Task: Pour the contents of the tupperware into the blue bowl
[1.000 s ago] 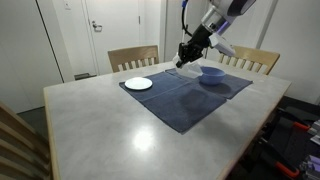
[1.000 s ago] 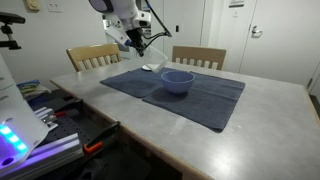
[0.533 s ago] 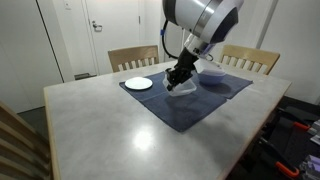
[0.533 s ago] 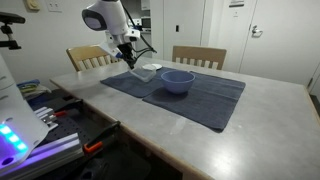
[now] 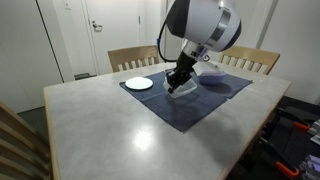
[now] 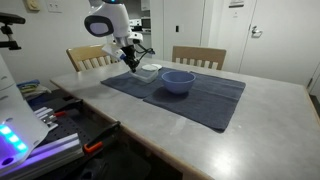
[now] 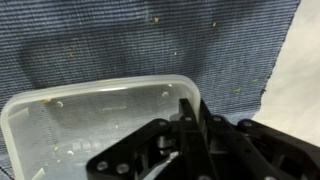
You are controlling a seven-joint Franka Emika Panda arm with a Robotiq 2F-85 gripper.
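Note:
The clear tupperware (image 7: 90, 120) rests on the dark blue cloth (image 7: 150, 45); it also shows in both exterior views (image 5: 177, 90) (image 6: 149, 72). My gripper (image 7: 190, 108) is shut on its rim wall, as both exterior views also show (image 5: 180, 80) (image 6: 134, 62). The tupperware looks almost empty, with only a few specks inside. A few small bits (image 7: 176, 53) lie on the cloth. The blue bowl (image 6: 178, 80) stands on the cloth right beside the tupperware. In an exterior view the bowl (image 5: 213, 73) is partly hidden behind my arm. What lies inside the bowl cannot be seen.
A flat white plate (image 5: 139, 83) sits on the cloth's corner away from the bowl. The cloth (image 6: 200, 100) lies on a grey table (image 5: 110, 130). Two wooden chairs (image 5: 133, 57) (image 5: 250, 60) stand at the far edge.
My gripper came down from beside the bowl's rim and moved away from it, bringing the tupperware down onto the cloth. In the last half second it still moved a little.

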